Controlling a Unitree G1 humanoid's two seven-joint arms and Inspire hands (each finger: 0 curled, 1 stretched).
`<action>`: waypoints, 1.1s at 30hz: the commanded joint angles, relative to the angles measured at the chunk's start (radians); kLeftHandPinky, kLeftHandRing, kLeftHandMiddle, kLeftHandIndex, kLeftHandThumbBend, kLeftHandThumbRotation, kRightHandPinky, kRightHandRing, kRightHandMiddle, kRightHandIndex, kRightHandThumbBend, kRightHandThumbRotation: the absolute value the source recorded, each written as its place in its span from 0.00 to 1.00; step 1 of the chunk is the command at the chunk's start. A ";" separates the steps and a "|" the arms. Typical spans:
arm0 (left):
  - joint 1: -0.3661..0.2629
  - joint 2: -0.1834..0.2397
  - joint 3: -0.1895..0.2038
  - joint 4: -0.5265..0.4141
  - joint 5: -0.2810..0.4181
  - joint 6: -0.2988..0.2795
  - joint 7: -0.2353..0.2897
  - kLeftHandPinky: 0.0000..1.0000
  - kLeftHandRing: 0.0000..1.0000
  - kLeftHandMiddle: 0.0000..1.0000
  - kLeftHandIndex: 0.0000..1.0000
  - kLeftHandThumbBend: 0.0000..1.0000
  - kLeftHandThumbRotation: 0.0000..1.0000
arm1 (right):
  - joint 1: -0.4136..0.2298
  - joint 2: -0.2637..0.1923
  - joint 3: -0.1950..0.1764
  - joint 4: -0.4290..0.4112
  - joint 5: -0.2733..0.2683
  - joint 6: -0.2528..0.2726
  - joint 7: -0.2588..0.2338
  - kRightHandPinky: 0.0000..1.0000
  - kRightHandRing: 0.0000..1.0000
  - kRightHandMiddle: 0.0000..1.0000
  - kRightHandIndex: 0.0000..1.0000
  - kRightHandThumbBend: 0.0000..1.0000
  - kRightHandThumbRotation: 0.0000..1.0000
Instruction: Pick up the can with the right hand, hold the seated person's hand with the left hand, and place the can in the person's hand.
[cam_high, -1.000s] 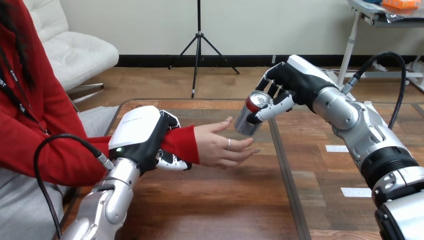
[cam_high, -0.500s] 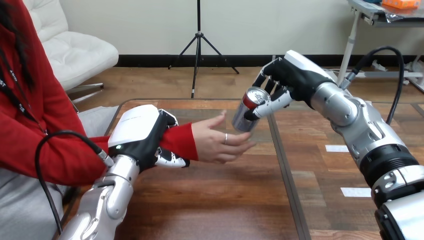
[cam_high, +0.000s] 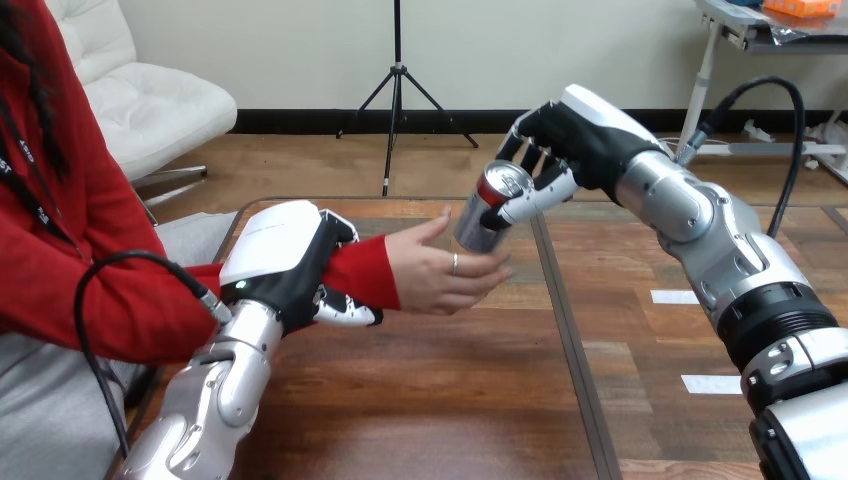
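A silver can with a red top hangs tilted above the table, and my right hand is shut on it from the right. The can's lower end sits just over the person's hand, which is held thumb up above the table's middle with its fingers partly curled below the can. Whether the can touches that hand I cannot tell. My left hand is shut on the person's wrist, over the red sleeve, with its fingers wrapped under it.
The wooden table has a seam running down its middle. Two small white labels lie on its right half, under my right arm. The person sits at the left side.
My right hand has carried the can left and slightly up, over the person's hand. The person's hand has risen a little.
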 joint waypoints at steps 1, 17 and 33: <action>-0.374 -0.066 0.084 -0.105 -0.090 -0.092 0.111 0.23 0.27 0.33 0.32 0.67 0.00 | -0.290 0.009 -0.038 -0.290 0.036 -0.029 -0.002 0.23 0.29 0.38 0.42 0.73 0.00; -0.376 -0.073 0.091 -0.118 -0.105 -0.079 0.106 0.22 0.27 0.33 0.32 0.68 0.00 | -0.263 0.012 -0.030 -0.352 0.024 -0.017 0.009 0.27 0.32 0.39 0.43 0.70 0.00; -0.377 -0.086 0.090 -0.141 -0.107 -0.053 0.098 0.19 0.25 0.32 0.31 0.63 0.00 | -0.231 0.032 -0.036 -0.425 0.048 0.011 0.031 0.29 0.35 0.40 0.44 0.68 0.00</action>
